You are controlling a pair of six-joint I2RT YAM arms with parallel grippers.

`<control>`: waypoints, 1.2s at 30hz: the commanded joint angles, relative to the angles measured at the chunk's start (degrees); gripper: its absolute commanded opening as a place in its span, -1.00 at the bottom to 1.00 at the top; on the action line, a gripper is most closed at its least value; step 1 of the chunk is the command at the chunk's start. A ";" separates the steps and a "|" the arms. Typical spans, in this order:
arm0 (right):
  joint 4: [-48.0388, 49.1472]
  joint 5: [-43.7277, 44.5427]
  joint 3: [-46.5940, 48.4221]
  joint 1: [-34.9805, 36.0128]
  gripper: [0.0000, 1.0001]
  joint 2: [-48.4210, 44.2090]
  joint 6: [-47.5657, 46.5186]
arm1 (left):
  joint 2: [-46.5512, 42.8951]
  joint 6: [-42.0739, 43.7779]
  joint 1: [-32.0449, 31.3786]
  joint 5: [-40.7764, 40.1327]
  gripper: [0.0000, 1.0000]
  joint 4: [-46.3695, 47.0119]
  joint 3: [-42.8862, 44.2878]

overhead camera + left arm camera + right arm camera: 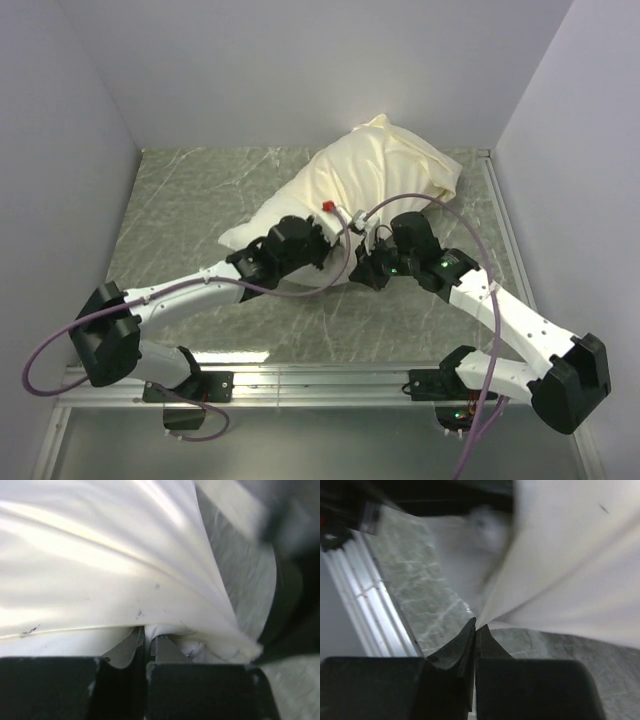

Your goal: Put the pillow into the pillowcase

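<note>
The pillow (238, 238) lies aslant across the middle of the table (180, 200), running from near left to far right. Most of it is covered by the pillowcase (370, 175). Only its bright white near-left end shows, poking out of the cream cloth. The cased part is plump and bulges up to a peak at the far right, close to the back wall.

The left gripper (148, 642) is at the near edge of the bundle. Its fingers are pressed together, with the hem of the pillowcase drawn over their tips and white pillow fabric just beneath. From there the cloth runs in taut folds towards the right.

The right gripper (476, 627) is just to the right of the left one, also at the near edge. Its fingers are closed tight on a pinched point of the pillowcase, and the cloth fans up and away from the tips.

An aluminium rail (320, 375) runs along the near edge of the green marbled table, beside the arm bases.
</note>
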 commanded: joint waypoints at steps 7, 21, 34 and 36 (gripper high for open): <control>-8.45 -19.62 5.47 -2.89 -1.00 -0.50 -1.28 | 8.62 -22.10 -0.91 -3.71 -0.99 1.75 8.66; -28.05 7.17 9.85 -11.95 -0.19 0.21 -25.47 | -22.47 -12.19 24.53 17.37 0.99 -27.68 6.46; -32.63 6.13 43.86 -10.72 0.54 13.91 -17.92 | -3.35 -8.38 39.79 42.65 0.52 -21.91 -4.70; -35.08 5.69 48.51 -10.64 0.51 16.02 -17.74 | -3.76 -10.23 34.03 45.07 0.55 -19.37 -7.16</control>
